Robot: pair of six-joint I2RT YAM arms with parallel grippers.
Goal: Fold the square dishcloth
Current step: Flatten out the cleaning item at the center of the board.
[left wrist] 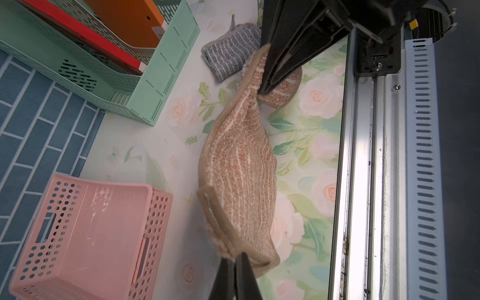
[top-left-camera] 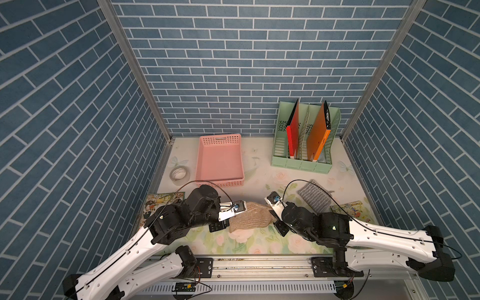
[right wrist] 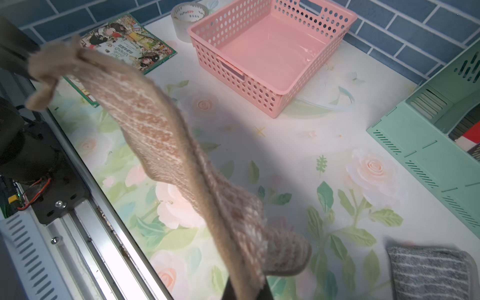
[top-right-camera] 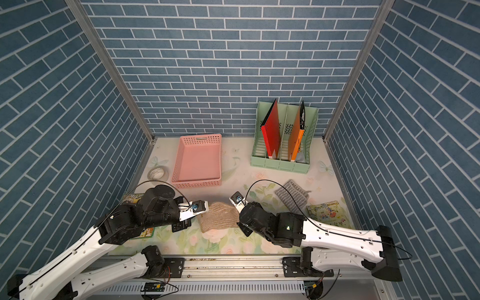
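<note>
The square dishcloth is tan with pale ribs. It hangs doubled over between my two grippers, near the table's front. My left gripper is shut on the cloth's left end, where layered edges meet. At the opposite end, my right gripper is shut on the cloth, and a loose flap curls beside it. In the left wrist view the right gripper pinches the far end. The cloth sags in the middle above the floral tabletop.
A grey striped cloth lies folded at the right. A pink basket stands behind the left arm and a green file rack with red and orange folders at the back right. A tape roll and picture books lie near the side walls.
</note>
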